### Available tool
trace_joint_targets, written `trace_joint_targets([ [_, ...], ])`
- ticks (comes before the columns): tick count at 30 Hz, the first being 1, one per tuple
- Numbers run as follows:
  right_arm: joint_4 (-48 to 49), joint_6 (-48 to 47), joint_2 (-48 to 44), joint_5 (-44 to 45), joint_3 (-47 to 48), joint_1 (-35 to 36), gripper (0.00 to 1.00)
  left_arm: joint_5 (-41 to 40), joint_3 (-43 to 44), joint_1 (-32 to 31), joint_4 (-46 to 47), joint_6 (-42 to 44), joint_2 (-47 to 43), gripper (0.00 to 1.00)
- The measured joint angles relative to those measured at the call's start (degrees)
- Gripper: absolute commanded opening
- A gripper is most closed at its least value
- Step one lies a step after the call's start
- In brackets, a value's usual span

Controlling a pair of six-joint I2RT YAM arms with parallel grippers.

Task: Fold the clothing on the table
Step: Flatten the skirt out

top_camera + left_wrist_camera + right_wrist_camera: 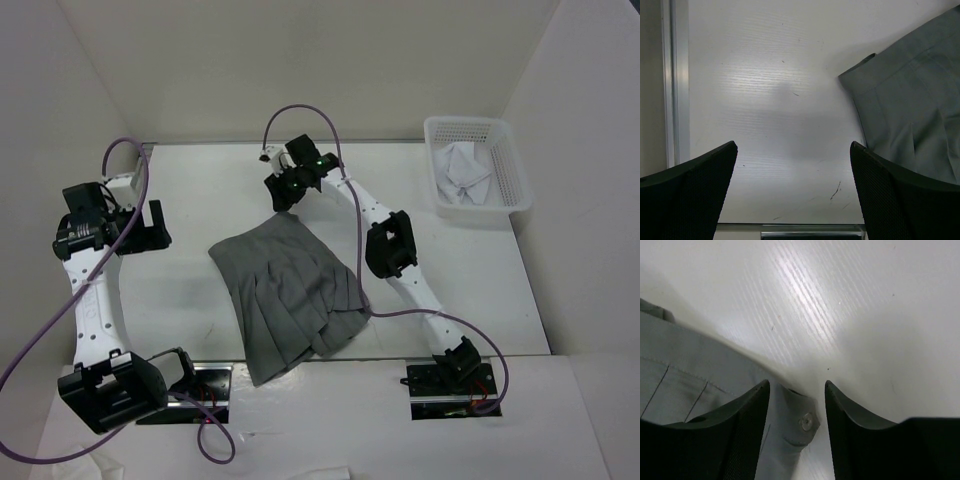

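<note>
The clothing point(290, 290), a dark grey pleated skirt, lies crumpled in the middle of the table point(470, 290), its hem reaching the near edge. My right gripper point(285, 197) is down at its far corner. In the right wrist view its jaws point(797, 385) stand partly closed on either side of the waistband tab with a metal button point(805, 422), and a gap still shows by the right finger. My left gripper point(150, 225) hovers wide open over bare table left of the skirt. In the left wrist view the skirt point(910, 100) lies to the right of that gripper point(794, 147).
A white mesh basket point(518, 182) holding a white cloth point(462, 172) stands at the back right corner. White walls close in the table on three sides. The table's metal edge point(675, 100) runs just left of my left gripper.
</note>
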Motion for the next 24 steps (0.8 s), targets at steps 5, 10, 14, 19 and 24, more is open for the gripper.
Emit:
trace_joint_targets([
  [5, -5.7, -0.8, 1.2, -1.1, 3.8, 0.0, 0.6, 0.5, 0.0, 0.1, -0.5, 0.2, 0.3, 0.99],
  [10, -12.1, -2.1, 1.5, -2.3, 6.9, -0.3, 0.73, 1.9, 0.0, 0.1, -1.2, 0.4, 1.6, 0.99],
  [14, -14.5, -2.7, 1.5, -2.8, 7.6, -0.5, 0.74, 3.1, 0.0, 0.1, -2.1, 0.7, 2.9, 0.99],
  [19, -16.1, -3.2, 1.5, -2.8, 7.6, -0.5, 0.74, 3.4, 0.0, 0.1, -2.6, 0.8, 3.3, 0.99],
  [24, -16.5, -3.4, 2.2, -2.8, 8.6, -0.5, 0.73, 3.4, 0.1, 0.1, -3.0, 1.7, 3.3, 0.99],
])
